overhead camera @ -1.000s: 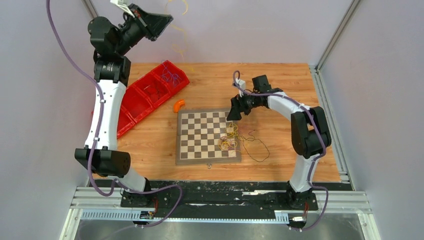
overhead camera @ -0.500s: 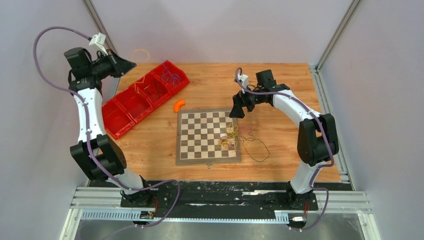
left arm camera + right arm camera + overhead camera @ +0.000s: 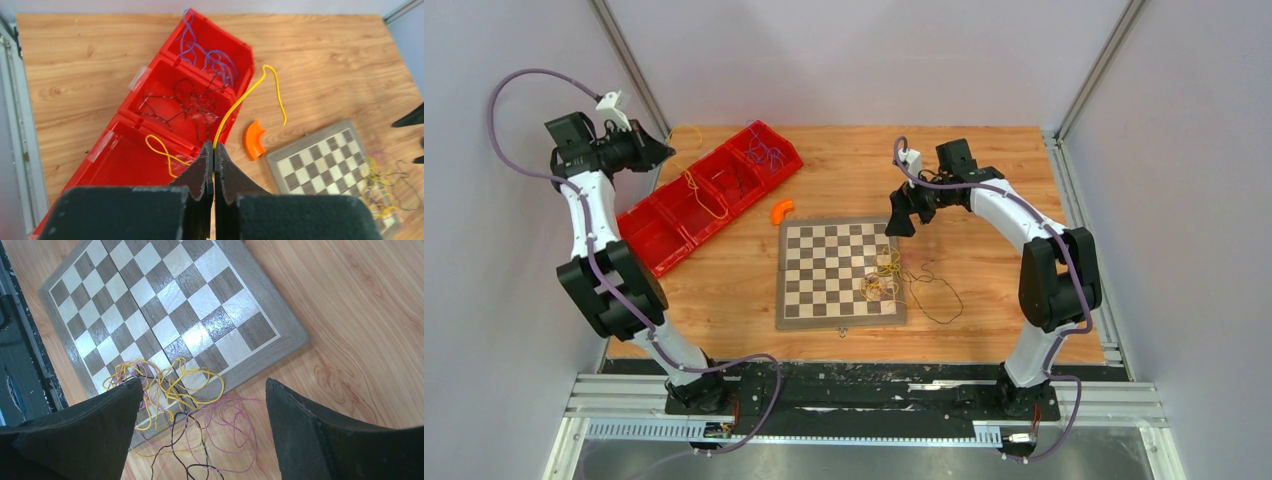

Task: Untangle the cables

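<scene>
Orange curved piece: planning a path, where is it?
Top view, left of centre: orange curved piece lies between the red bins and the chessboard, off its far left corner.

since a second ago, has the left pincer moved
Yes. The left pincer swung left and downward in the top view, ending left of the red bins.

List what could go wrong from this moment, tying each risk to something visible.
The left gripper is shut on a yellow cable dangling over the red bin, near its compartment of black cables; released here, it may land among them and retangle.
The right gripper hangs open over the tangle straddling the edge of the chessboard; closing there could pinch several strands and tighten knots.
</scene>
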You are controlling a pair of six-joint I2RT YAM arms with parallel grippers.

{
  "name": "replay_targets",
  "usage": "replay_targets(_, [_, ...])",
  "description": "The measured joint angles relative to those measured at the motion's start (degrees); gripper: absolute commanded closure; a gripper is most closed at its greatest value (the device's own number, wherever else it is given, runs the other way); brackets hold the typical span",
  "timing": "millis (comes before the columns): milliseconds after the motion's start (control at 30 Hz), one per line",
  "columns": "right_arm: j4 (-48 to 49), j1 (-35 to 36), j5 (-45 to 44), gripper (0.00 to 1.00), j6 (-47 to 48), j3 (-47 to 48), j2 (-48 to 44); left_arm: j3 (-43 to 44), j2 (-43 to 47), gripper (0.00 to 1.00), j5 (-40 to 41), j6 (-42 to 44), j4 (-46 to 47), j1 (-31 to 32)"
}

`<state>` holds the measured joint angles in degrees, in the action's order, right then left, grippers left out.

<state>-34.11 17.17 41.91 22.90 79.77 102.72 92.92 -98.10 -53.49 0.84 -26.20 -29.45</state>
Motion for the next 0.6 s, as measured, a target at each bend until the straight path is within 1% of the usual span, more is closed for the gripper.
replay_targets(167, [-0.96, -0.13, -0.57, 0.09, 0.87, 0.00, 0.00, 0.00, -4.15, 1.00, 5.31, 7.76, -2.32, 0.07])
replay_targets(300, [-2.29, -0.48, -0.96, 0.09, 1.51, 0.00, 0.00, 2.62, -10.60, 1.00, 12.90, 15.93, -6.47, 0.61])
replay_targets(400, [-3.37, -0.85, -1.16, 0.09, 2.03, 0.00, 0.00, 2.67, -13.68, 1.00, 18.97, 21.14, -9.29, 1.29])
replay_targets(433, [-3.52, -0.90, -1.20, 0.09, 2.16, 0.00, 0.00, 2.47, -14.43, 0.96, 21.27, 23.02, -9.92, 1.66])
replay_targets(467, [-3.69, -0.98, -1.27, 0.09, 2.29, 0.00, 0.00, 2.36, -14.84, 0.81, 22.95, 24.37, -10.43, 1.99])
replay_targets(500, [-3.91, -1.03, -1.31, 0.09, 2.38, 0.00, 0.00, 2.29, -15.19, 0.71, 24.83, 26.08, -10.97, 2.43])
replay_targets(533, [-4.13, -1.14, -1.33, 0.09, 2.49, 0.00, 0.00, 2.23, -15.34, 0.55, 26.40, 27.91, -11.41, 2.84])
replay_targets(567, [-4.44, -1.18, -1.36, 0.09, 2.62, 0.00, 0.00, 2.19, -15.39, 0.49, 27.80, 29.29, -11.93, 3.28])
replay_targets(600, [-4.66, -1.22, -1.38, 0.09, 2.73, 0.00, 0.00, 2.19, -15.39, 0.40, 28.87, 30.49, -12.48, 3.69])
